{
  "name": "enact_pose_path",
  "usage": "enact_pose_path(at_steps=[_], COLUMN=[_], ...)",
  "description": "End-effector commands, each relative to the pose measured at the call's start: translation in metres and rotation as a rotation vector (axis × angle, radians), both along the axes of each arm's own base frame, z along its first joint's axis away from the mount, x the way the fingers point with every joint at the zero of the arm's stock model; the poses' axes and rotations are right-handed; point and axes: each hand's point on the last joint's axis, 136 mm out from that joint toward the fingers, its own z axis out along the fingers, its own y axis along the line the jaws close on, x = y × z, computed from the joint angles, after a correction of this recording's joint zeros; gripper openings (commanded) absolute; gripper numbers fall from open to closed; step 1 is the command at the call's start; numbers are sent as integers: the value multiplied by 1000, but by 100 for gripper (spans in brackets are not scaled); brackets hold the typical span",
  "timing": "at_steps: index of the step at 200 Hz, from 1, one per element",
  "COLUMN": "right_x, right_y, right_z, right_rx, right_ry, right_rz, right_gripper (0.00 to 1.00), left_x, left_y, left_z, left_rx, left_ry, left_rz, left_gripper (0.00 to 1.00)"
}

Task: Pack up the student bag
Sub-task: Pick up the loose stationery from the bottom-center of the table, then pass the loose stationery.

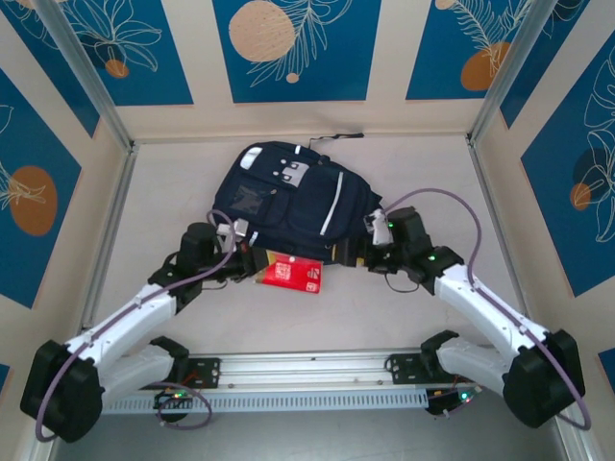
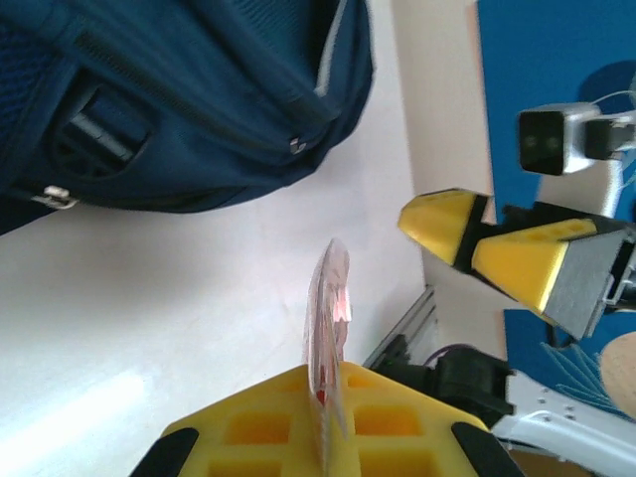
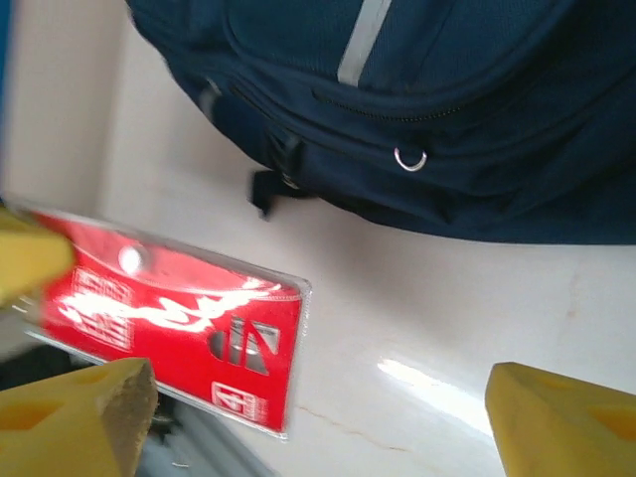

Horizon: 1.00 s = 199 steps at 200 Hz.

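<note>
A: The yellow fingers [image 2: 253, 432] lowest in the left wrist view: what is held by them?
B: A thin red packet [image 2: 328, 308] is gripped edge-on there, the left jaws being shut on it. The right jaws are seen across the white table [image 2: 149, 298].
A: How are the right jaws set?
B: They are spread wide, as is shown from the right wrist.
A: Where is the student bag placed?
B: The student bag [image 1: 288, 197] is laid flat on the table toward the back, front pocket up, between the two arms. The packet is held just beside its near edge.
A: What is added by the other views?
B: From above, the whole bag is taken in, with white stripes and white patches. From the right wrist, the packet's flat face is shown, and a small metal ring [image 3: 409, 159] on the bag.
A: Can any writing be read?
B: White print and a dark logo are made out on the red face, but they are too blurred to be read.
</note>
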Motion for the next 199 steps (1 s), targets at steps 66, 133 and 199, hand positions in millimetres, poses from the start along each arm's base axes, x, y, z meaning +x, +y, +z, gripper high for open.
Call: enact_pose_path(at_steps=[66,133,199], right_x=[-30,-25,-15], right_y=[38,64,81], right_z=[61,77,83], right_rx=[516,572,608], right_ry=[111,93,92], right_rz=[232,250,237], right_gripper=[92,72,40], left_x=[1,1,0], left_y=[-3,-7,-8], left_z=[90,96,96], left_rx=[-248,-288,-293], left_ry=[-92,-67,-62], left_rz=[38,29,24], left_gripper=[0,0,0])
